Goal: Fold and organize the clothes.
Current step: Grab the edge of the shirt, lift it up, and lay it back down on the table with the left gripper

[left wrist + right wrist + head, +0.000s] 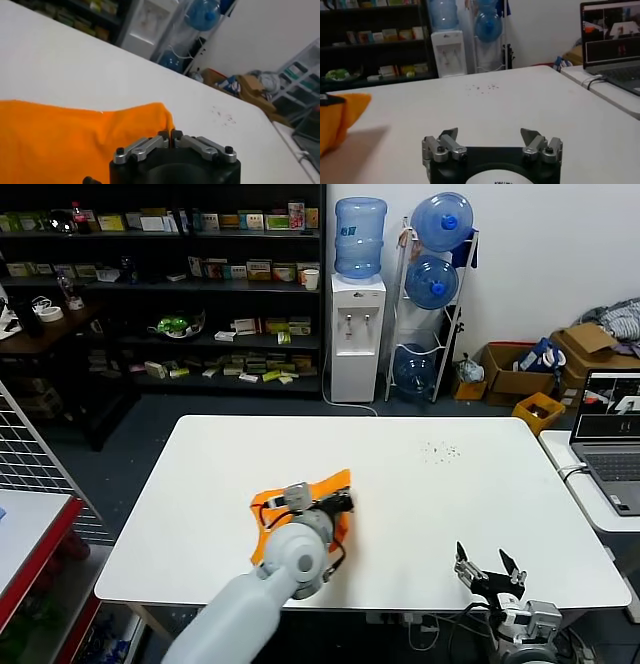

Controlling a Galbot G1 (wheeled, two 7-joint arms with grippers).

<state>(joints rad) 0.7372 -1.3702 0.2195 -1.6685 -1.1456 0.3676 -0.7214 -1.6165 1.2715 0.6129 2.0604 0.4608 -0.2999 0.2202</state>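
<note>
Fingers [170, 135] of the left gripper [318, 506] pressed together over the T-shirt [60, 135] – soft, limp; grip a hem edge. Right gripper [492, 140] – spread wide, idle.

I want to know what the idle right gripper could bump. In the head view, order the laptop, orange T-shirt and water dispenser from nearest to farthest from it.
From the open right gripper:
1. Laptop, on the side table to its right.
2. Orange T-shirt, to its left, under the shut left gripper.
3. Water dispenser, beyond the table.
</note>
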